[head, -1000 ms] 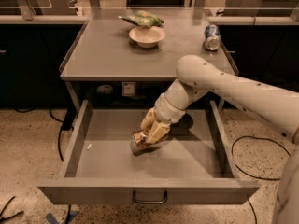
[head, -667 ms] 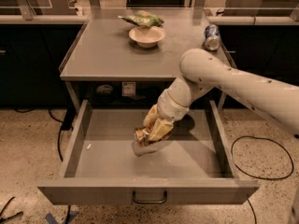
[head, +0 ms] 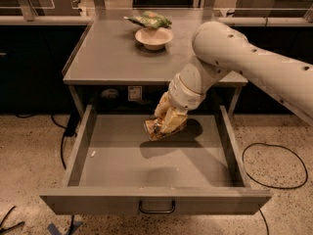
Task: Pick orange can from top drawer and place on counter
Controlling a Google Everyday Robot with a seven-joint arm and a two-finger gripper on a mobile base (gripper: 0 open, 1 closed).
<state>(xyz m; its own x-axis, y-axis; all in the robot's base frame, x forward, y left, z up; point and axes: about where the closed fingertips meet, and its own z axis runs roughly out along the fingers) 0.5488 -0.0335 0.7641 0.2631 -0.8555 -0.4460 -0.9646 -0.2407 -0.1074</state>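
- Grey metal top drawer (head: 122, 168) stands pulled fully out from the cabinet, and its dark wire handle (head: 157, 209) sits on the front panel.
- White robot arm (head: 254, 65) comes from the right side and bends down into the drawer.
- At its end the gripper (head: 166, 124) is over the back middle of the drawer, and its beige fingers (head: 172, 119) are clamped on the orange can (head: 152, 131).
- The orange can is tilted and seems lifted a little from the drawer floor, because a dark shadow lies under it and apart from it.
- One small white scrap (head: 93, 153) lies near the left wall of the drawer.
- On the grey worktop (head: 107, 58) behind stands a pale bowl (head: 154, 37), with a green packet (head: 149, 19) resting at its far rim.
- A black cable (head: 266, 168) makes a loop on the speckled floor on the right.
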